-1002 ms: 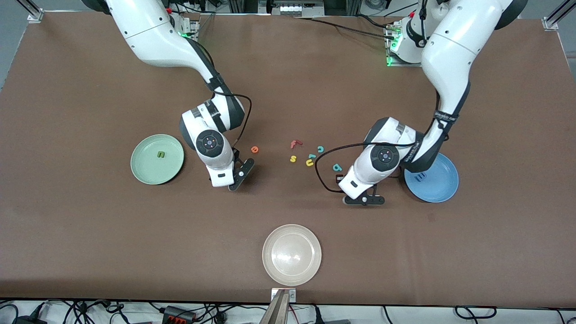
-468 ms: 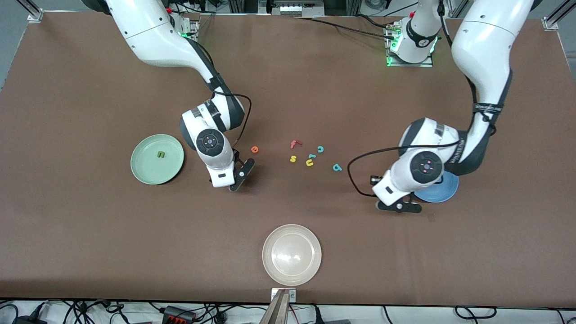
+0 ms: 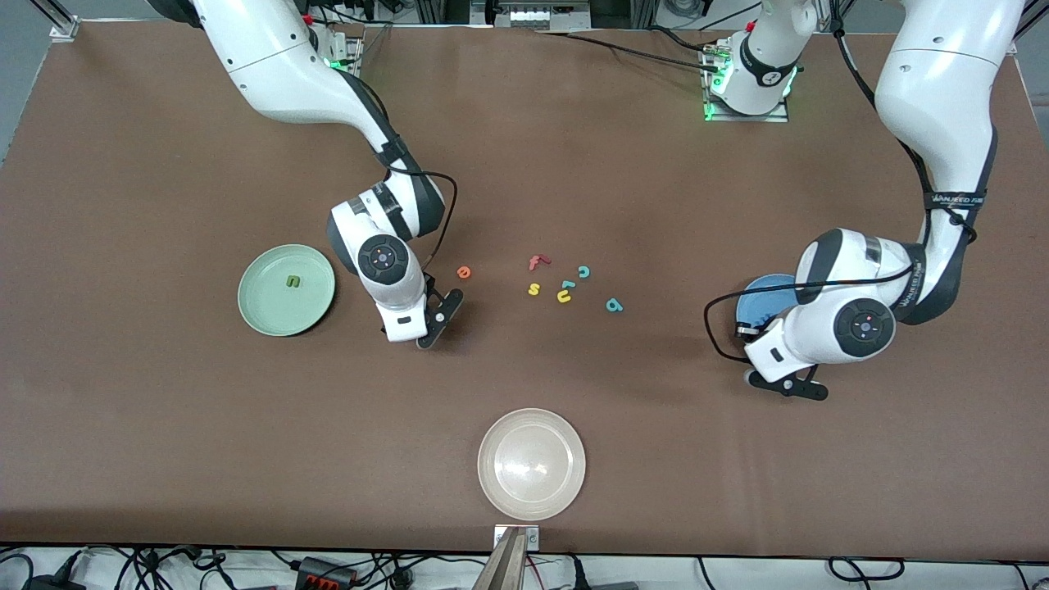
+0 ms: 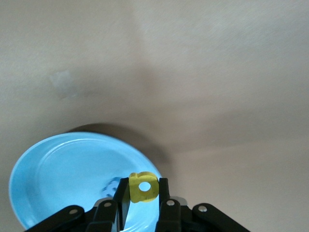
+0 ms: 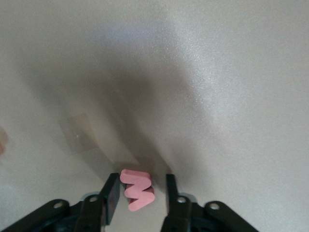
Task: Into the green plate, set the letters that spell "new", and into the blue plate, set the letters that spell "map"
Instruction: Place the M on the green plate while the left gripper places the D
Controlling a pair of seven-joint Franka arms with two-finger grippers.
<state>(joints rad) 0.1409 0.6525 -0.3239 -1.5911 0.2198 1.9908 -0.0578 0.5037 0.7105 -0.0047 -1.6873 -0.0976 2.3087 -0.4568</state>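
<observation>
My left gripper is shut on the yellow a and hangs over the rim of the blue plate, which the arm mostly covers in the front view. A blue letter lies in that plate, half hidden by a finger. My right gripper is down at the table, open around the pinkish-red w. One finger touches the w and the other stands clear of it. The dark green n lies in the green plate. The orange e and teal p lie on the table.
A red f, yellow s, yellow u and teal c lie in a loose group mid-table. A whitish-beige plate sits near the table's front edge. Both arms' cables loop beside the wrists.
The left arm has swung from beside the teal p toward its own end of the table and now covers the blue plate. The right arm has stayed in place.
</observation>
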